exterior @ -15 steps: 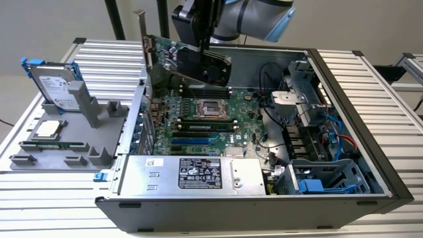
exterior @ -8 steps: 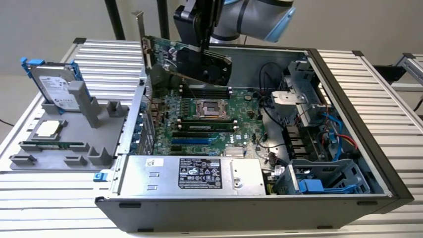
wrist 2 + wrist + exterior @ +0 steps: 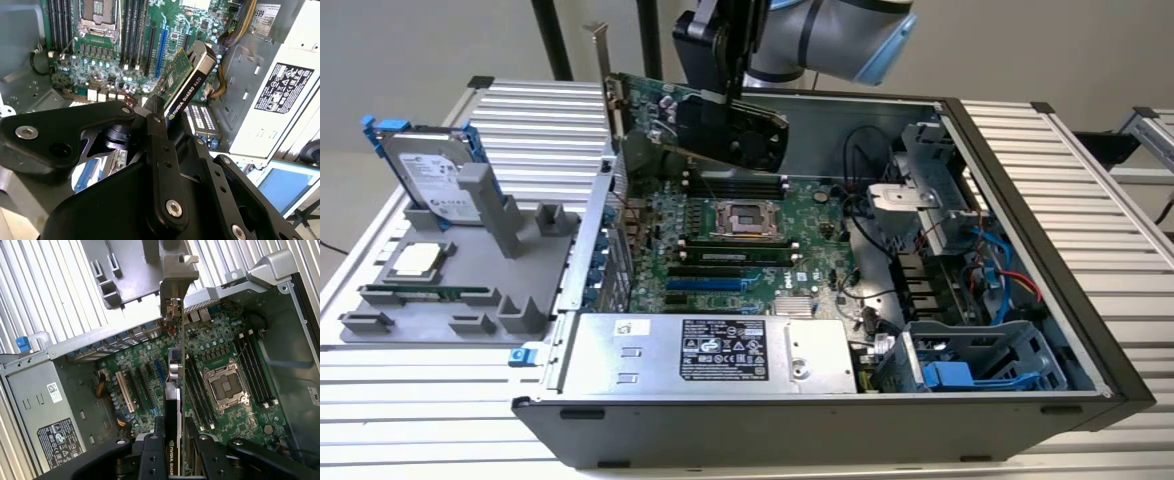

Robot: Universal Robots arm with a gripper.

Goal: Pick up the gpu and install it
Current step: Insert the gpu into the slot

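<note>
Gripping gpu [image 3: 654, 110] above the motherboard [image 3: 834, 268]

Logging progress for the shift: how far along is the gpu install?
Pickup looks done: the hand grips the gpu, held tilted above the motherboard of the open case. Seating is left: the card is clear of the expansion slots.
</note>
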